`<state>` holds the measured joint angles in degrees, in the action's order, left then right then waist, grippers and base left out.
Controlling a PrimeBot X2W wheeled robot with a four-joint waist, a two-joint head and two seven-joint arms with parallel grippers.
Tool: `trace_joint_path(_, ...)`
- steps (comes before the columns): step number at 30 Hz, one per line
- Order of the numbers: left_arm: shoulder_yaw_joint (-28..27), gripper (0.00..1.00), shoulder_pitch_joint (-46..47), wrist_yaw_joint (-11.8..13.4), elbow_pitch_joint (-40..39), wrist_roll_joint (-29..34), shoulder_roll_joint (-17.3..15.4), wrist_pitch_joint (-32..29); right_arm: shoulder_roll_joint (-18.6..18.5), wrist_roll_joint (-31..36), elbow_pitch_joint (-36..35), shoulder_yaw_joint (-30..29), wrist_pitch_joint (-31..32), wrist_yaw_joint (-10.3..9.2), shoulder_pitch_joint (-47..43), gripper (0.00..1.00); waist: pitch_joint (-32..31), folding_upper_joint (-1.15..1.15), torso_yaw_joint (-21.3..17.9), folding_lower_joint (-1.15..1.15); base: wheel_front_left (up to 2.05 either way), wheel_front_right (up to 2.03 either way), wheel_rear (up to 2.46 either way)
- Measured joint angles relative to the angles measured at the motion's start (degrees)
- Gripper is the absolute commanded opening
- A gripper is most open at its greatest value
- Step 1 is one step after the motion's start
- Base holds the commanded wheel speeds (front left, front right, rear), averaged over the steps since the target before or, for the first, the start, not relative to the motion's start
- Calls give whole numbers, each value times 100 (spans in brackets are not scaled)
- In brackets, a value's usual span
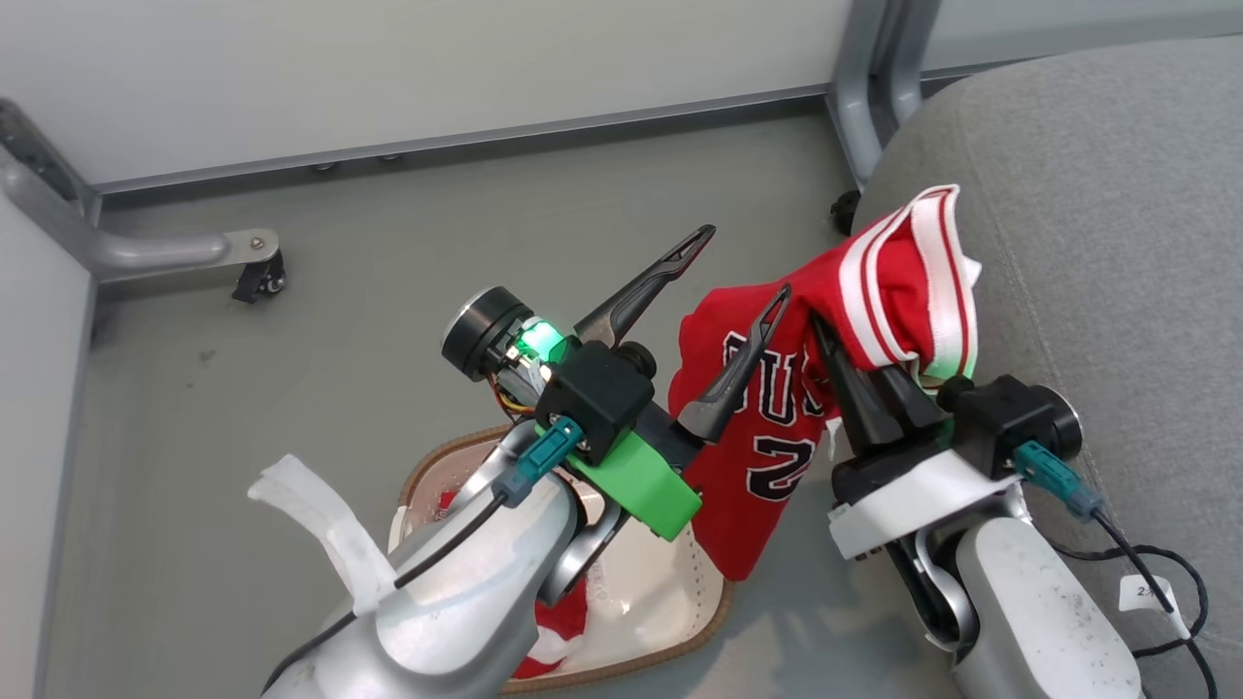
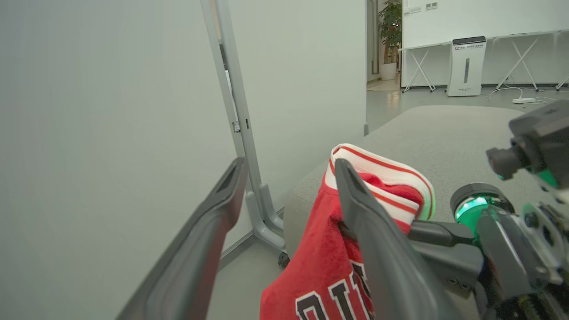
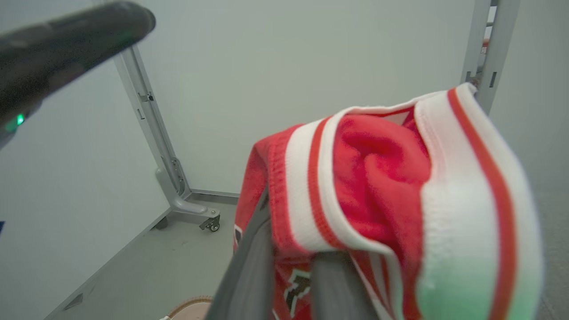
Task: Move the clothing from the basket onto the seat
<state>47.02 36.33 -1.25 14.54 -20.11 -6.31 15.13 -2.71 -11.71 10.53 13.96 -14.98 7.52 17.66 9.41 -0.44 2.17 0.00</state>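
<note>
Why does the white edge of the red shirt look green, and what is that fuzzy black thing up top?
Right wrist view: the red shirt has white trim tinted green, and the fuzzy shape is likely a finger of the left gripper, too close to be sharp. Left wrist view: a green lamp glows beside that trim, probably causing the tint.

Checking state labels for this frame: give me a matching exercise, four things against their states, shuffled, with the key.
Things:
1. left gripper
2. right gripper
3. jersey
4. basket

States:
A. on the floor, red cloth inside
B. open, holding nothing
C. lifted, hanging in the air
D. shut on the jersey

Pairs: 1-B, 2-D, 3-C, 4-A
</note>
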Motion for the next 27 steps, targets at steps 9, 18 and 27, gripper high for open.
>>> trace_joint_path(9,120,100,3,-41,44,31,-80,-33,-2,274,-246,-679,0,0,-337,0,133,0,-613,0,0,0,0)
trace_joint_path(18,189,100,60,-71,26,58,-154,-63,-8,367,-485,-1171,0,0,-664,0,323,0,-1220,0,0,0,0)
trace_joint_path(27,205,100,90,-53,-4,66,-260,-79,-7,369,-620,-1366,0,0,-827,0,570,0,-1663,0,0,0,0)
